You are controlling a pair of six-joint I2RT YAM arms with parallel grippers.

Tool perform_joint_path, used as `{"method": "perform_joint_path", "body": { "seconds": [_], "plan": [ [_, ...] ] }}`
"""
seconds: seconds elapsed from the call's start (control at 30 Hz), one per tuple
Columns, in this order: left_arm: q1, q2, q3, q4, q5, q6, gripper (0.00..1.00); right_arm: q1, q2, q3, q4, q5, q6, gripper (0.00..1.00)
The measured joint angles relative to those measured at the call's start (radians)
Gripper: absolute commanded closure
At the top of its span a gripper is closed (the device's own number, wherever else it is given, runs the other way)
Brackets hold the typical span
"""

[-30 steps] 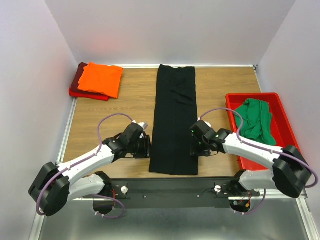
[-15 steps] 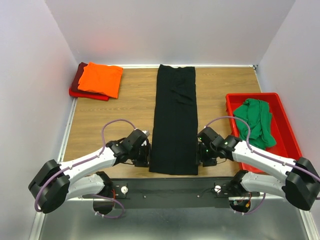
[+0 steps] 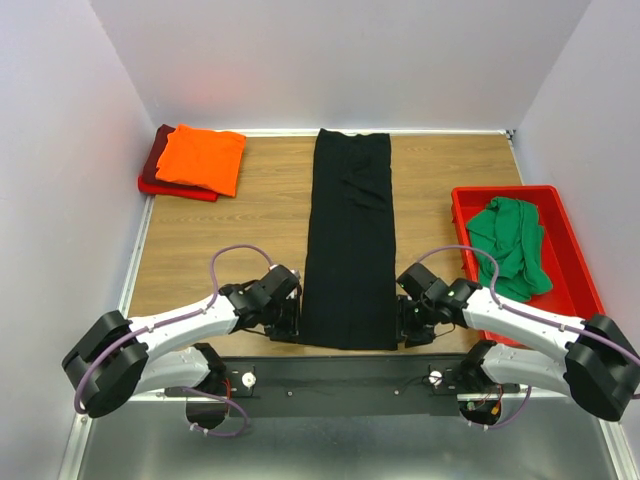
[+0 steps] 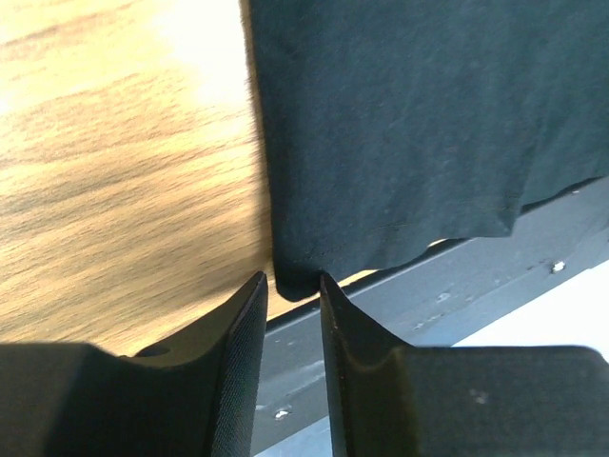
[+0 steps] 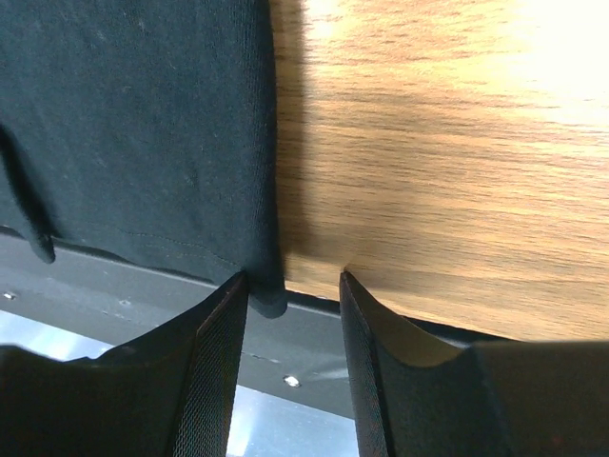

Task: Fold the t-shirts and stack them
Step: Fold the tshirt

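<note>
A black cotton t-shirt [image 3: 348,240], already doubled lengthwise into a long narrow strip, lies flat down the middle of the brown wooden tabletop [image 3: 250,230]. It runs from the far edge to the near edge, where its hem just overhangs the dark metal rail [image 3: 340,375]. The left gripper [image 3: 290,322] sits at the strip's near left corner and the right gripper [image 3: 408,325] at its near right corner, most likely so both corners can be lifted together and carried toward the far end to halve the length. Neither has clamped yet. In the left wrist view the fingers stand a narrow gap apart with the cloth corner poking in at their tips. In the right wrist view the gap is wider and the corner lies against the inner finger only. A folded bright orange shirt [image 3: 201,158] rests on a dark red one [image 3: 158,165] in the far left corner, presumably the stack the black shirt will join. A crumpled green shirt [image 3: 510,245] waits in the red plastic bin [image 3: 575,260] on the right. From above, the fingertips merge with the dark cloth. The wrist views crop most of the strip, and its layers cannot be counted. The dark red shirt is mostly covered.
</note>
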Motion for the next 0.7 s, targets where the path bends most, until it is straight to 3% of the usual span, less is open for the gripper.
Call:
{"method": "perform_joint_path", "body": {
  "seconds": [0.5,0.7],
  "plan": [
    [-0.009,0.028,-0.017,0.059,0.005,-0.024,0.72,0.000,-0.021,-0.035,0.068,-0.058,0.048,0.51],
    [-0.009,0.039,-0.007,0.058,-0.001,-0.015,0.84,0.000,-0.039,-0.054,0.085,-0.059,0.075,0.72]
  ]
}}
